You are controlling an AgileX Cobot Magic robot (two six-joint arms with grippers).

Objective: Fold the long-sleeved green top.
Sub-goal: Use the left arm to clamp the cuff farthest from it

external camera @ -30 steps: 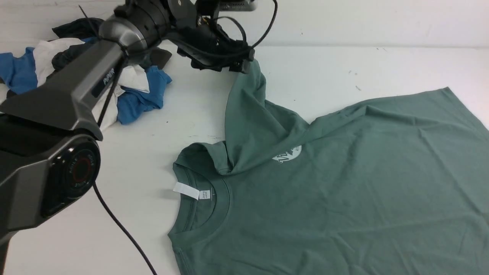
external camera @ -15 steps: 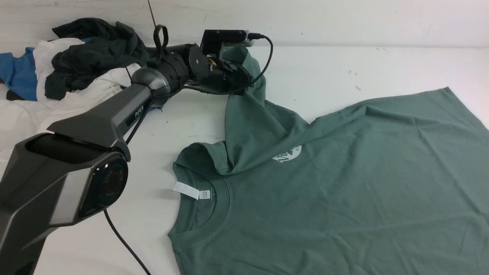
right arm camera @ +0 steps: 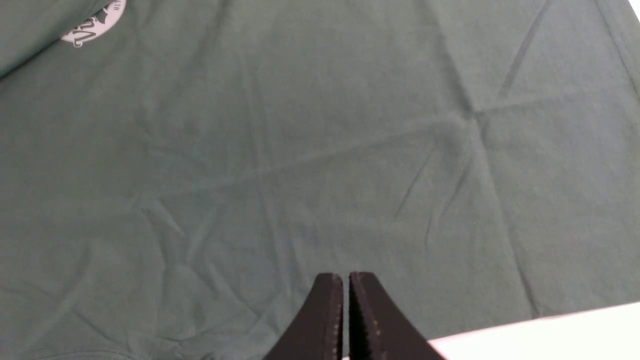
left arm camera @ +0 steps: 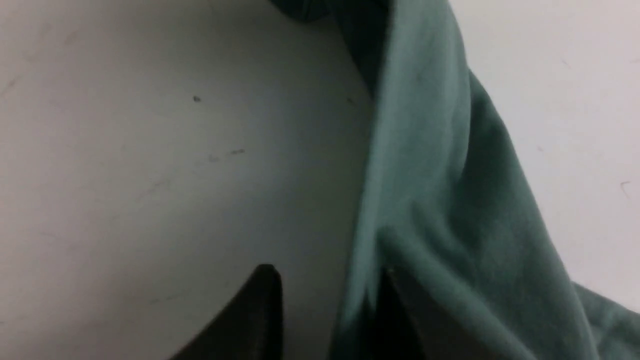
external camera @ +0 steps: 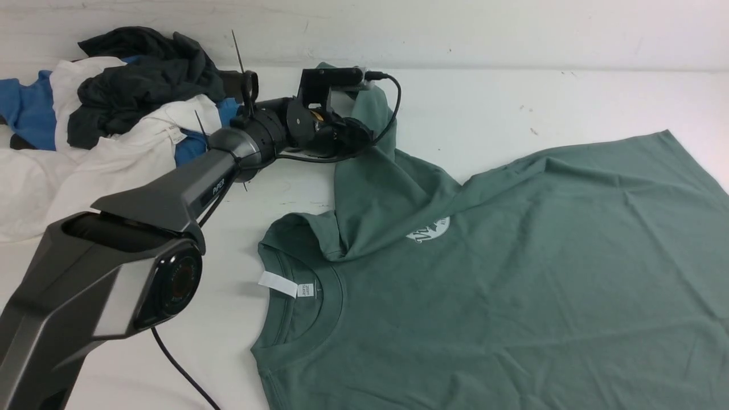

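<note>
White table [external camera: 512, 102] | one green long-sleeved top [external camera: 512, 256] | one clothes heap [external camera: 114, 114]

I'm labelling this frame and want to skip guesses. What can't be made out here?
- Left gripper: front view, jaws hidden behind its own wrist; left wrist view, sleeve drapes one jaw.
- Top: front view, near side and most of the hem cut off by frame edges.
- Print: front view, partly under the folded sleeve.
- Neck tag: front view, text too small.
- Right gripper: outside the front view.
</note>
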